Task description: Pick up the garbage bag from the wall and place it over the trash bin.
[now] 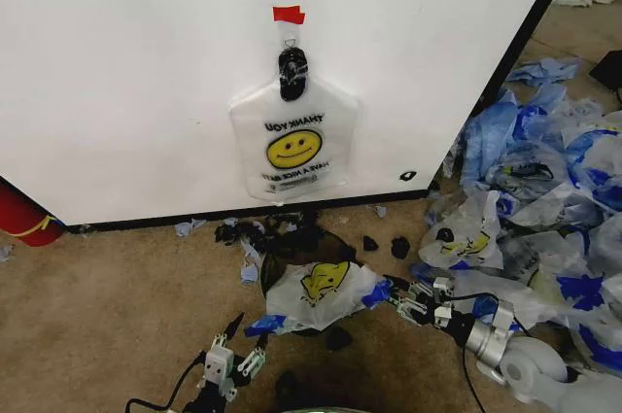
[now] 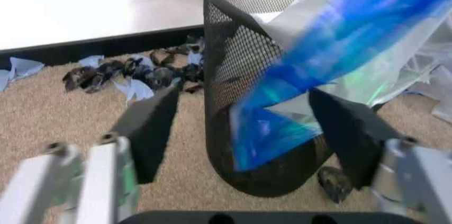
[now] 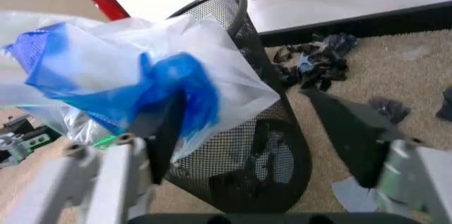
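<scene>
On the floor below the wall, the garbage bag [image 1: 321,292] drapes over the trash bin [image 1: 292,262]. Left gripper [image 1: 240,343] and right gripper [image 1: 403,298] both have fingers spread, flanking it. Best to tug each blue handle down past the rim evenly.

Three smiley-face garbage bags [image 1: 321,289], one trash bin [image 3: 265,144], two claws [image 1: 233,350], one red cylinder [image 1: 21,214].
</scene>
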Controlling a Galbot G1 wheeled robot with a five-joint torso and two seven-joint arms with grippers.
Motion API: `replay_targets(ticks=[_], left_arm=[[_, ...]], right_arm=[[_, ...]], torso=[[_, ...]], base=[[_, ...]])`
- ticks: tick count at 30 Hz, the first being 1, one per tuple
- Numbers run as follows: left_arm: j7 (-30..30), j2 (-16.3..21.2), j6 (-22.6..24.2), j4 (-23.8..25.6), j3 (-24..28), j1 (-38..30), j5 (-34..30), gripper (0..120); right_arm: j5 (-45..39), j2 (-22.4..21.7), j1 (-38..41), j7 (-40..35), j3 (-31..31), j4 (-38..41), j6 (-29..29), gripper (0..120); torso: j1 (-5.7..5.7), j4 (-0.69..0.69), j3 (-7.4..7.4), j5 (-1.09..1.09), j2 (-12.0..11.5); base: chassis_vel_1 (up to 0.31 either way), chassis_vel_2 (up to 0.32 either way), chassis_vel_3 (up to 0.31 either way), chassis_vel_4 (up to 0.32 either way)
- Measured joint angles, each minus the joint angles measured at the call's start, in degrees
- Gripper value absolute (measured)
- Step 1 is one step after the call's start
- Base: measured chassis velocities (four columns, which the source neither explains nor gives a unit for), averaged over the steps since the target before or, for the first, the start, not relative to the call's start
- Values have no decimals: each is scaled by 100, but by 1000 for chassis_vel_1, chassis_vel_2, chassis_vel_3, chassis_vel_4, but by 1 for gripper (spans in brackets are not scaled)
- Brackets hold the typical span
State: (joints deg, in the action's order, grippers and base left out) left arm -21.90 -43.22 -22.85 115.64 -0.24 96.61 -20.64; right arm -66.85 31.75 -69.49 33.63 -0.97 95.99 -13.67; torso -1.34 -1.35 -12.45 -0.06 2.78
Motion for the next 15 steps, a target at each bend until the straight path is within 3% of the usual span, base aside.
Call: replay_targets(ticks=[3,7,15], left_arm=[[1,-30,-28,43,-115,119,66,94],[-1,-44,-57,96,-220,208,102,100],[-43,-108,-67,166,-248,155,88,100]], right_arm=[[116,-65,-59,2,71,42,-42,83],[263,-126,-112,41,150,43,-90,97],[424,-244,-171,108,267,136,-168,100]], torso=[[0,0,0,0,0],[0,0,0,0,0],[0,0,0,0,0]], base=[[0,0,0,0],[0,0,0,0],[0,0,0,0]])
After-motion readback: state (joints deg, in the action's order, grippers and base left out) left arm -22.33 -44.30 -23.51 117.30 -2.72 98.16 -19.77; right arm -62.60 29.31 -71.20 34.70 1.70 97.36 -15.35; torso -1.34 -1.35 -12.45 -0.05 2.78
